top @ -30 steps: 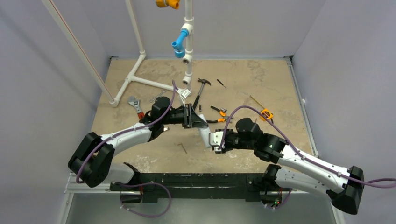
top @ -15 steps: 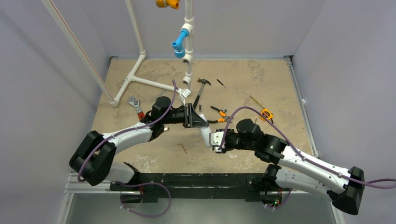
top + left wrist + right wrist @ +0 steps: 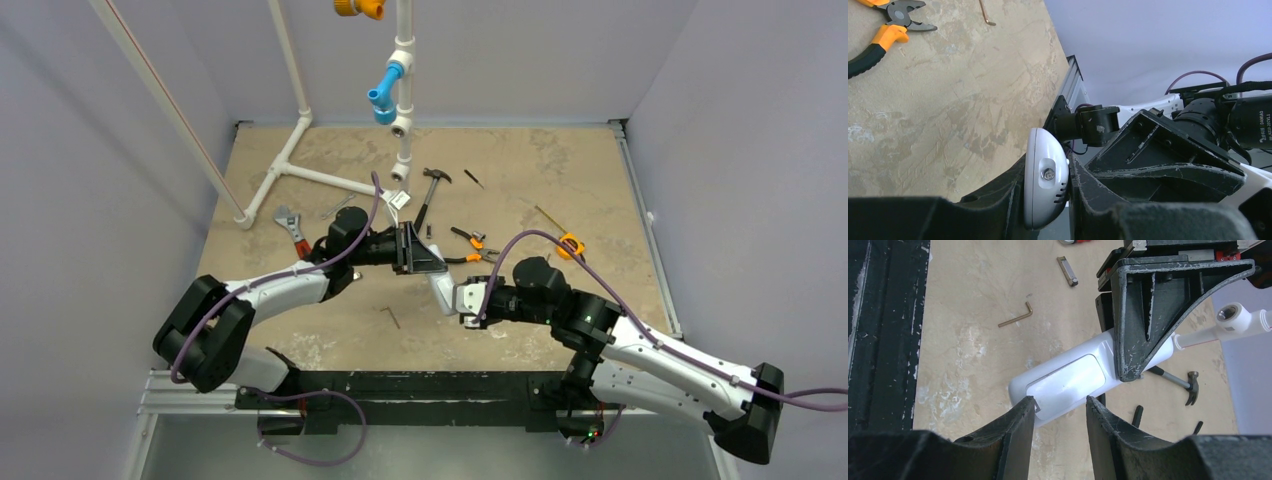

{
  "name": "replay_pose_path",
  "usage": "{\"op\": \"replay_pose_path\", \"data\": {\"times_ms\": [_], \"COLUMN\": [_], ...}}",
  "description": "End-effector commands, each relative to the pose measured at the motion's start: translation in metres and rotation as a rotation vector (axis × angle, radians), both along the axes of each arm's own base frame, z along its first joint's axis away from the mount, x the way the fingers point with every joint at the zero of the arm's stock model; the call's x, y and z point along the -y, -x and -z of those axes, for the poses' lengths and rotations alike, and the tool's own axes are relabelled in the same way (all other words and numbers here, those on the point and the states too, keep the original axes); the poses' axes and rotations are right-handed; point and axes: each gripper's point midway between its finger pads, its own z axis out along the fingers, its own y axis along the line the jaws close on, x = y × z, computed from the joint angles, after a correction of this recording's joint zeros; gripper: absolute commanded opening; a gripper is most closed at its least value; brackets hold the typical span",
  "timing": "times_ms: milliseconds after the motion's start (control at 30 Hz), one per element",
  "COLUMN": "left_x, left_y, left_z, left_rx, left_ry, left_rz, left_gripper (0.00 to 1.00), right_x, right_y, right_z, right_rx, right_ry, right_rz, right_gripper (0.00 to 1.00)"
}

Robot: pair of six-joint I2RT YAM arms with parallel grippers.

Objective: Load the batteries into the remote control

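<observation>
The white remote control [image 3: 440,292] hangs over the middle of the table, back side toward the right wrist camera [image 3: 1063,382]. My left gripper [image 3: 423,262] is shut on its far end, and the rounded end with a screw shows between the jaws [image 3: 1045,180]. My right gripper [image 3: 1060,402] is open. Its fingertips [image 3: 1029,404] rest at the near end of the remote's back panel, and the table shows through the gap. One short dark cylinder [image 3: 1137,416] that looks like a battery lies on the table beside the hammer.
A hammer [image 3: 430,195], orange pliers [image 3: 465,240], a tape measure [image 3: 570,243], a wrench [image 3: 290,228] and a hex key [image 3: 390,316] lie around the table. A white pipe frame [image 3: 300,165] stands at the back left. The black rail [image 3: 883,330] runs along the near edge.
The right arm's elbow has shifted slightly to the right. Both grippers and the remote stay where they were.
</observation>
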Motion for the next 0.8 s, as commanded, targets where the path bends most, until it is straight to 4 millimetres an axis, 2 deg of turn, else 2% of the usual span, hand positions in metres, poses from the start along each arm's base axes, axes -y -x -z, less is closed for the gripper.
{"op": "replay_pose_path", "data": {"times_ms": [0, 467, 767], "left_x": [0.002, 0.003, 0.005], "left_y": [0.014, 0.014, 0.014], "left_z": [-0.004, -0.005, -0.004], "left_rx": [0.011, 0.002, -0.008], "left_ry": [0.03, 0.048, 0.062], "left_rz": [0.072, 0.075, 0.084], "left_gripper": [0.0, 0.0, 0.0], "right_x": [-0.006, 0.001, 0.004], "right_y": [-0.01, -0.003, -0.001], "right_z": [-0.029, -0.004, -0.004], "right_rx": [0.079, 0.005, 0.005], "right_ry": [-0.087, 0.006, 0.007], "right_rz": [0.02, 0.009, 0.015], "right_gripper": [0.39, 0.48, 0.54]}}
